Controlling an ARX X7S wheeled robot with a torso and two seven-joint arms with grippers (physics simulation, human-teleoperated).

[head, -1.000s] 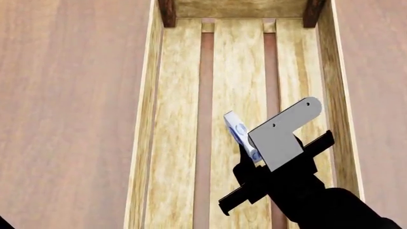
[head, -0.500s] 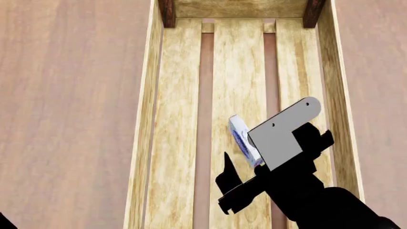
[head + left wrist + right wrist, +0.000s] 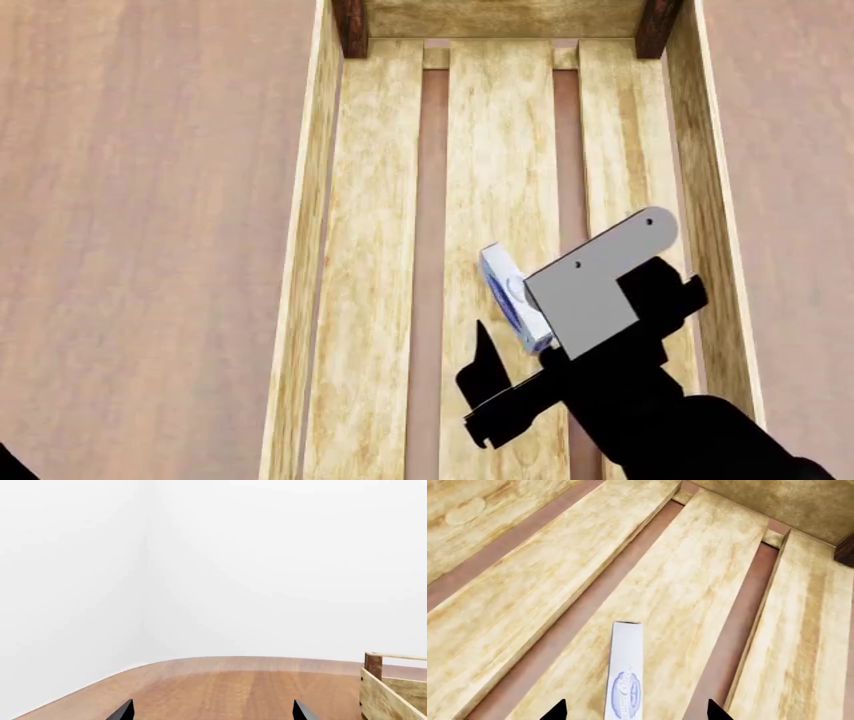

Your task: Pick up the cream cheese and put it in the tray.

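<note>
**Cream cheese inside the tray**

Your tray [image 3: 360, 250] sits on the tabletop [image 3: 147, 240]. Your right pincer [image 3: 514, 340] stands spread apart at five o'clock, the cream cheese [image 3: 511, 297] on edge on the middle slat. Your left pincer [image 3: 210, 711] is also apart.

Inside the tray [image 3: 310, 250] the slatted floor ahead of the right gripper [image 3: 561, 340] lies bare up to the far end wall, so the way forward along the middle slat is open. The cream cheese [image 3: 513, 296] stands on edge between the spread jaws, blocking the gap between them. The tray's right plank wall runs just beside the gripper, leaving little room on that side; toward the left wall there is more. Two dark corner posts [image 3: 351, 25] rise at the far end. The worktop [image 3: 147, 220] left of the tray is open, and the left gripper [image 3: 212, 711] faces unobstructed worktop, with the tray's corner off to one side.
</note>
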